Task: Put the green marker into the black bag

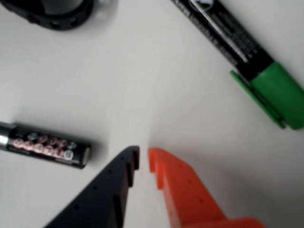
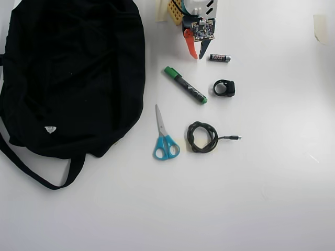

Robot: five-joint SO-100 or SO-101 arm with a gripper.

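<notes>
The green marker (image 2: 186,85) lies slanted on the white table, its green cap toward the black bag (image 2: 73,73), which fills the left of the overhead view. In the wrist view the marker (image 1: 228,38) crosses the upper right corner, cap at the lower end. My gripper (image 2: 198,56) hangs at the top of the overhead view, just above and right of the marker's cap end and apart from it. Its dark and orange fingers (image 1: 164,175) stand almost together, only a thin slit between the tips of the gripper (image 1: 143,156), and nothing is held.
A short black battery (image 2: 220,58) lies right beside the gripper, and also shows as the battery (image 1: 47,145) at the wrist view's left. A black ring-shaped object (image 2: 224,88), blue-handled scissors (image 2: 164,138) and a coiled black cable (image 2: 202,137) lie below.
</notes>
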